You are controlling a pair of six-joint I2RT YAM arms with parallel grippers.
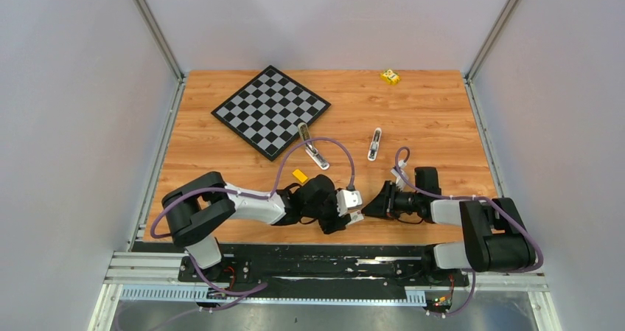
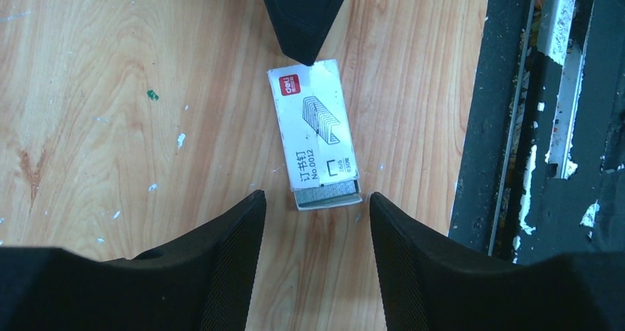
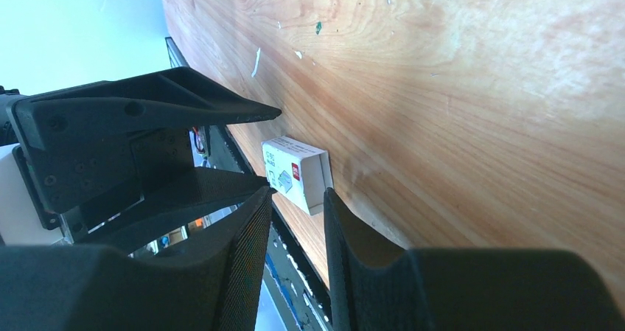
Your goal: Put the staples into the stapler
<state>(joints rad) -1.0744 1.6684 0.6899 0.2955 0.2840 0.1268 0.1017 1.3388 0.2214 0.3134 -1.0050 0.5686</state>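
Resting on the table [image 1: 427, 117] near the chessboard [image 1: 270, 111], the stapler [image 1: 313, 148] lay apart from both arms. The left gripper [image 2: 317, 196] gaped either side of the white box [image 2: 309, 124], at the open end where staples [image 2: 328, 192] peeked out; the right gripper [image 3: 298, 191], narrowly parted, touched its other end.

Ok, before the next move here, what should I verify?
1. Staple box lies flat between both grippers: ok.
2. Staples showing at the box end facing the left gripper: ok.
3. Left gripper open, astride that end, gripping nothing: ok.
4. Right gripper open, tip at the box's far end: ok.
5. Stapler opened for loading: cannot tell; it lies apart, by the chessboard.
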